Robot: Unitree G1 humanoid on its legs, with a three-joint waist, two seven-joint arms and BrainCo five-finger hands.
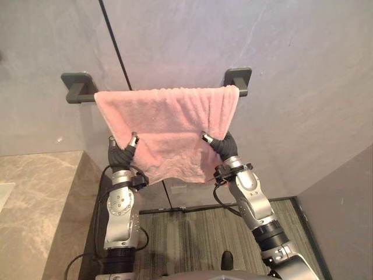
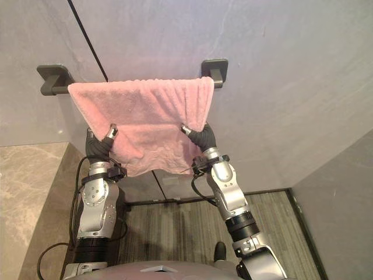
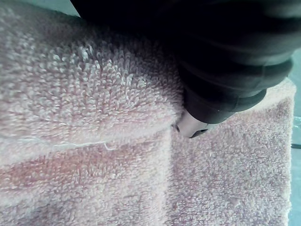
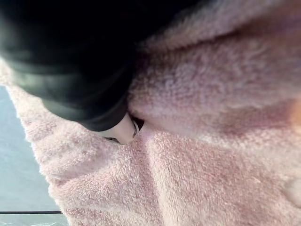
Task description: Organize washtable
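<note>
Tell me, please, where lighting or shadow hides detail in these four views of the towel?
Left eye view: even light, no hard glare on the wall; the pink towel on the towel bar is well lit. Left wrist view: the dark cover of the left robot hand swallows detail in one corner. Right wrist view: likewise the right robot hand, with shaded towel folds beside it.

The wall (image 1: 291, 58) and the towel (image 1: 169, 128) on its rail (image 1: 80, 96) are faced from the head by both eye views, set slightly apart. The same towel is seen very closely by each wrist view.
</note>
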